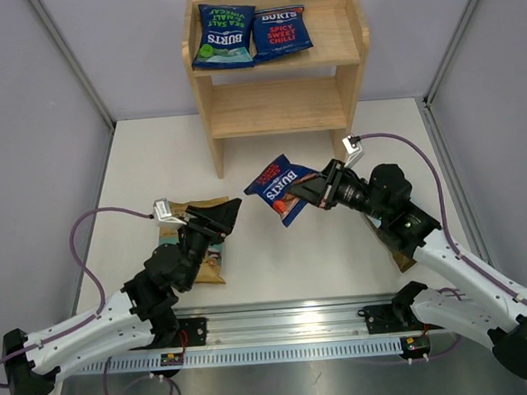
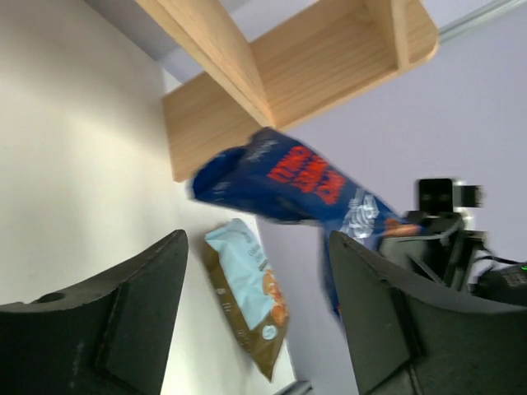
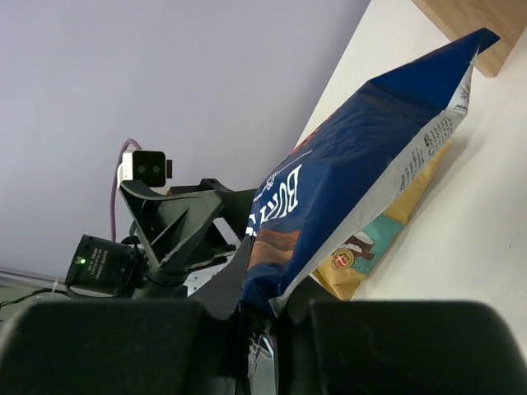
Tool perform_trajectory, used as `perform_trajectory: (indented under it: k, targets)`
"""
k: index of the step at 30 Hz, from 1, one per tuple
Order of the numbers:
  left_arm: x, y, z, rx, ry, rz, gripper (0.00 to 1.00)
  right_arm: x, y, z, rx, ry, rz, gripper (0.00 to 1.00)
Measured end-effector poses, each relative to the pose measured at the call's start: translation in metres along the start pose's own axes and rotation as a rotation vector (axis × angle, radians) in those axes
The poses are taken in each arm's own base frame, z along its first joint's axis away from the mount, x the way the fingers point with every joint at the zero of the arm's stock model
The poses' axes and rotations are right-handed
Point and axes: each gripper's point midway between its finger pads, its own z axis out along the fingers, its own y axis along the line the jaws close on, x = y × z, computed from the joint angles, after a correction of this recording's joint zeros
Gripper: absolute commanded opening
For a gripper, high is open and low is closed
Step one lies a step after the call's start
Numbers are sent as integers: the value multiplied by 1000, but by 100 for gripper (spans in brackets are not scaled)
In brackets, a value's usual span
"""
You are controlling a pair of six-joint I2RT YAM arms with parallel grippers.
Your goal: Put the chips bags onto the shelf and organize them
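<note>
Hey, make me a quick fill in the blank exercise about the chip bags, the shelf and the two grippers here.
1. The left gripper stands ____.
2. The right gripper is shut on a raised bag branded ____.
3. The green-lettered bag and the chilli bag lie on the ____ tier of the shelf.
4. The gripper nearest the tan bag is the ____ one.
Missing: open; Burts; top; left.

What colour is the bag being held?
Dark blue bag, red lettering; clearest in left wrist view.

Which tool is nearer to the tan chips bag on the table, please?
Left. The left tool is open right over the tan bag; the right tool, clamping a Burts bag, is farther right.
</note>
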Motion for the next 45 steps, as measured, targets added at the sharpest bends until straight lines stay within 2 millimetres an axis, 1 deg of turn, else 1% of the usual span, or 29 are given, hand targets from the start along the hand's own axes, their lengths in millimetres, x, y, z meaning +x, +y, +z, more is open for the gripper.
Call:
perform_trajectory:
  k: [2,3,6,9,13,18,21,24,25,27,29,31,40,43,45]
  targets:
    - [-3,10,-4,-38,-4,26,81,-8,10,-3,-5,-7,-18,2]
    - [-3,16,-6,-57,0,42,87,-13,17,-3,-11,-13,-26,2]
    - [2,33,-10,-116,24,88,96,-31,36,-6,-33,-40,-47,1]
    - [4,48,-16,-165,45,126,99,-52,62,-8,-66,-67,-73,1]
    - [-2,55,-24,-195,52,152,99,-88,100,-9,-109,-96,-117,2]
    - [-10,50,-29,-219,67,193,99,-149,148,-9,-152,-168,-187,1]
    - [-14,46,-31,-222,81,228,99,-186,165,-7,-160,-224,-219,1]
    - [-17,40,-33,-223,100,266,99,-229,169,1,-136,-285,-233,1]
    - [-17,39,-33,-225,109,279,99,-245,168,4,-130,-310,-239,1]
    - [-18,37,-35,-227,124,302,99,-268,161,13,-110,-346,-242,1]
    - [-18,38,-37,-230,138,322,99,-289,147,25,-69,-378,-235,1]
    - [-17,42,-40,-240,152,347,99,-306,130,36,-31,-400,-223,1]
    - [-22,55,-53,-261,182,410,99,-354,49,75,69,-445,-108,0]
    - [-23,59,-57,-269,189,427,99,-360,26,85,103,-460,-66,0]
    - [-24,61,-59,-273,191,434,99,-363,17,88,120,-475,-44,1]
